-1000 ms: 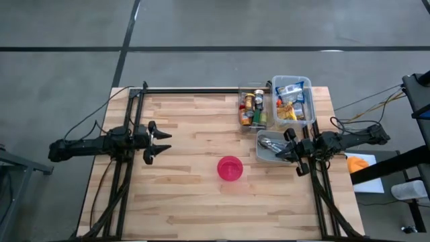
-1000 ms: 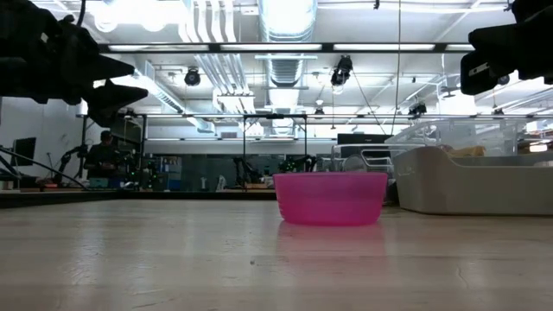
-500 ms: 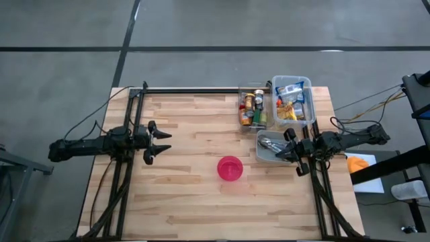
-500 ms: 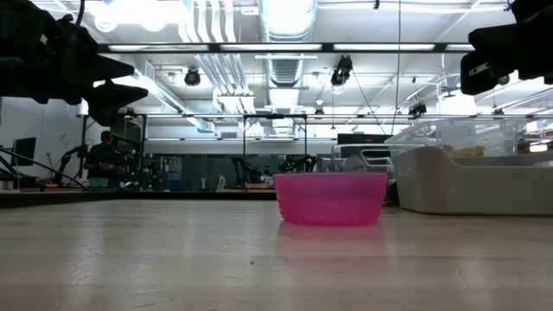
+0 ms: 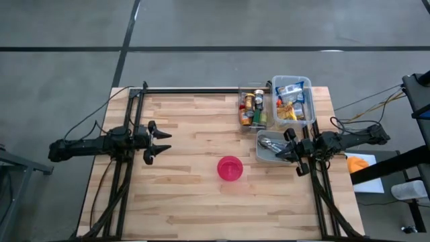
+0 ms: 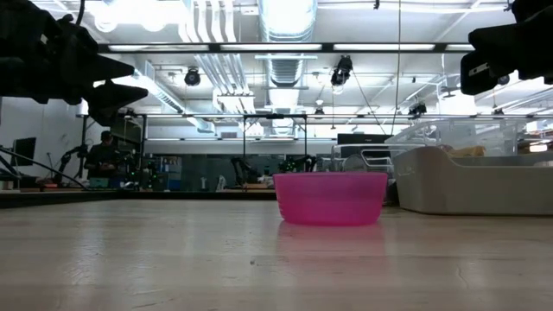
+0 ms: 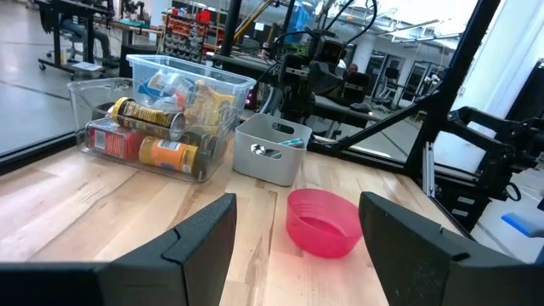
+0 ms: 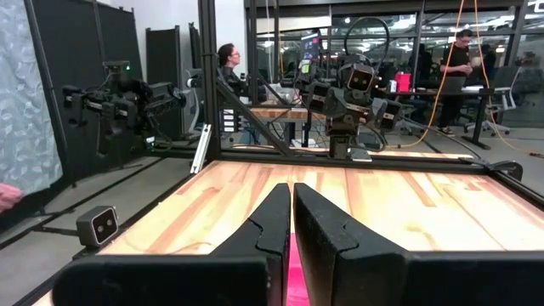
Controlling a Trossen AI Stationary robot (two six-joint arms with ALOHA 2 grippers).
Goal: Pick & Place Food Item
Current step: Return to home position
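A pink bowl (image 5: 230, 168) (image 6: 330, 198) (image 7: 321, 223) stands on its base near the middle of the wooden table (image 5: 195, 195). Food items lie at the far right: cans and jars in one clear bin (image 5: 252, 107) (image 7: 153, 127), packets in another clear bin (image 5: 292, 101). My left gripper (image 5: 164, 142) (image 7: 297, 212) hovers open above the table's left side, pointing level toward the bowl, with nothing between its fingers. My right gripper (image 5: 282, 149) (image 8: 291, 200) hovers shut at the right side, over a grey bin (image 5: 267, 144).
The grey bin (image 7: 270, 149) (image 6: 467, 180) holds metal utensils and stands just in front of the clear bins. A black frame rail (image 5: 195, 90) runs along the table's far edge. Bare wood lies around the bowl. People (image 8: 228, 59) show in the room beyond.
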